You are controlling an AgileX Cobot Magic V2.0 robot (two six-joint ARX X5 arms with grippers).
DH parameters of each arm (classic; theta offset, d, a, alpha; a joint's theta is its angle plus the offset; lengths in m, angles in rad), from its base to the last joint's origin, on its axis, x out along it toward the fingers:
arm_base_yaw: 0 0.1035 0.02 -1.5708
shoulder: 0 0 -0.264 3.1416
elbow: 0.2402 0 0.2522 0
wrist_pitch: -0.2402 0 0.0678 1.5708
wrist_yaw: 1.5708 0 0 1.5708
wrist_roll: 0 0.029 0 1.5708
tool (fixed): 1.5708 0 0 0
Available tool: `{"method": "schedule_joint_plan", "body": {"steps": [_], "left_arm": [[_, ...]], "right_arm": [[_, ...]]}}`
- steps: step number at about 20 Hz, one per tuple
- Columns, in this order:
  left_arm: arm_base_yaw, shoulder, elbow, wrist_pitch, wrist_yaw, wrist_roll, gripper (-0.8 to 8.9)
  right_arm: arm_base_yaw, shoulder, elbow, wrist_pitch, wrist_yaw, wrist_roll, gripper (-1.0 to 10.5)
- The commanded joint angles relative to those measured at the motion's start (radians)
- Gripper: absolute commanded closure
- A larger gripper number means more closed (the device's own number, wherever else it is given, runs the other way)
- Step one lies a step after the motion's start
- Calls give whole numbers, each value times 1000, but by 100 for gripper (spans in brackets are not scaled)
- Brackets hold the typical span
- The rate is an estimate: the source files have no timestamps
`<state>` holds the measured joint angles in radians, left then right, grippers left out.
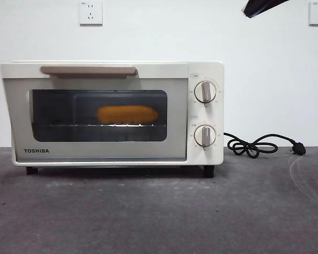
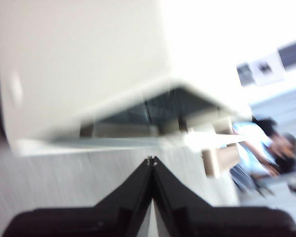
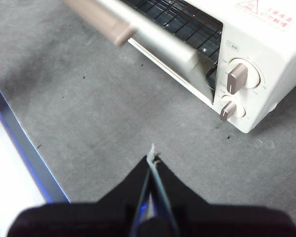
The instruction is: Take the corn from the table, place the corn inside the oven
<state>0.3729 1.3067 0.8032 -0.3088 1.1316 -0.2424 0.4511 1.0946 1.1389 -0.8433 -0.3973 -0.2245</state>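
Note:
The corn (image 1: 127,114), a yellow-orange cob, lies on the rack inside the oven (image 1: 201,71), seen through the dark glass. In the front view the door stands partly open, its beige handle (image 1: 88,70) at the top. My right gripper (image 3: 152,160) is shut and holds nothing. It hovers above the table (image 3: 89,113) in front of the oven (image 3: 266,44), off its knob end. My left gripper (image 2: 152,159) is also shut and empty, close to the oven's cream wall (image 2: 79,59); that view is blurred. The corn does not show in either wrist view.
A black cord (image 1: 254,144) with its plug lies on the table (image 1: 148,211) right of the oven. Two round knobs (image 1: 205,91) sit on the oven's right panel. A black arm tip (image 1: 265,6) shows at the top right. The table's edge (image 3: 24,148) runs beside my right gripper.

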Motion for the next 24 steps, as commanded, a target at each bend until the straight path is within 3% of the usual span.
{"method": "schedule_joint_plan", "body": {"steps": [1,7,11,15,17,24], "left_arm": [[0,-53,9,56,-44,-145,821],[-26,-215,10,2,-177,-168,821],[-64,-327,10,-71,-392,-141,821],[-125,-439,10,-162,-705,-102,821],[-155,-478,10,-188,-797,-80,821],[-194,-540,10,-193,-818,-67,817]], "right_arm": [[-1,2,3,5,-4,-5,958],[-1,2,3,14,-3,-3,958],[-1,2,3,13,1,-3,947],[-1,2,3,5,13,-4,947],[-1,2,3,6,16,-4,947],[-1,2,3,6,55,-4,947]]}}
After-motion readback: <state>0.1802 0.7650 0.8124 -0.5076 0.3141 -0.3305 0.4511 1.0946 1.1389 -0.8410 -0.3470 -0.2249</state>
